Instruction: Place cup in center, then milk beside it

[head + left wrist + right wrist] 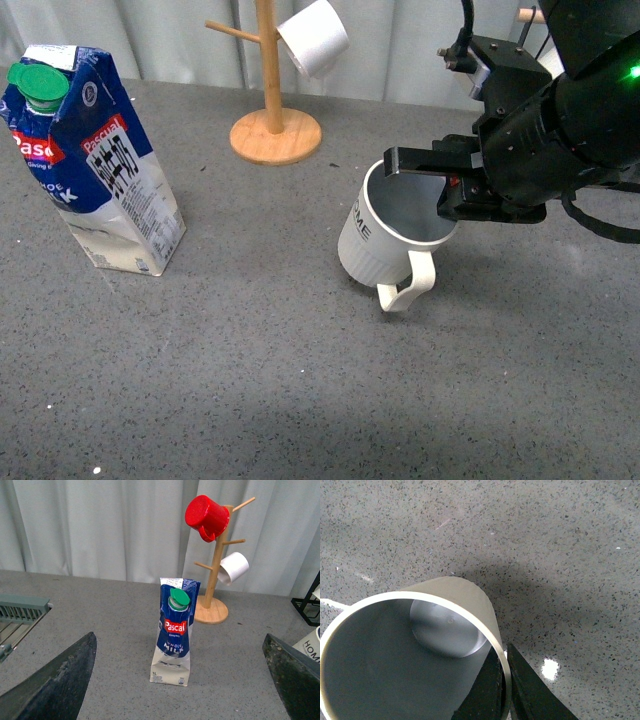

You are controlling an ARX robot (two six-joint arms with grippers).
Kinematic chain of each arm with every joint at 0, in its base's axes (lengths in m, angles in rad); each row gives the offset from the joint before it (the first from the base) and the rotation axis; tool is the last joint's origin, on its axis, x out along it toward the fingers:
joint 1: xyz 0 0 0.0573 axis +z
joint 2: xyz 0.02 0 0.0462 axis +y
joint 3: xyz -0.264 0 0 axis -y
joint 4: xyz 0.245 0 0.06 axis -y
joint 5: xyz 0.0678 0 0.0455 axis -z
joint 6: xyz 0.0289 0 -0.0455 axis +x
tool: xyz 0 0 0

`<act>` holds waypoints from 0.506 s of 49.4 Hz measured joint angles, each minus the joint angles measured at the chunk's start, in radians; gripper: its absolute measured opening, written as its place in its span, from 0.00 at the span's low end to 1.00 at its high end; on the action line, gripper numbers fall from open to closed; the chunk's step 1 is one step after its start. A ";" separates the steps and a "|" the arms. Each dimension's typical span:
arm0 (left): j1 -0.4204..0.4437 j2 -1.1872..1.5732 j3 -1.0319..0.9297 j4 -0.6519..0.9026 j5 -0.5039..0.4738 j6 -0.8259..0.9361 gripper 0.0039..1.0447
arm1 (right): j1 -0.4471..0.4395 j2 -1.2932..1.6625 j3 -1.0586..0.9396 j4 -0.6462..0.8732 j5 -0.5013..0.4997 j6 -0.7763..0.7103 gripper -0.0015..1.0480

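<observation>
Right of middle on the worktop (300,400), the cup (375,240) is tilted, its rim wall clamped by the right gripper (448,200). Milk (95,170) stands near the left edge, and the left gripper (178,637) faces it, spread wide. Cup placement is in hand; next it likely needs setting upright at centre.

Light is even and fairly bright in all three views; the worktop (250,380) carries only soft, faint shadows in the front view; in the right wrist view a darker shadow lies beside the cup (455,587) and a small white glare spot shines on the stone; the left fingers (57,680) loom dark and soft-edged near the lens.
</observation>
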 joint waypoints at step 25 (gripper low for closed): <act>0.000 0.000 0.000 0.000 0.000 0.000 0.94 | -0.003 0.037 0.035 -0.047 0.048 -0.004 0.01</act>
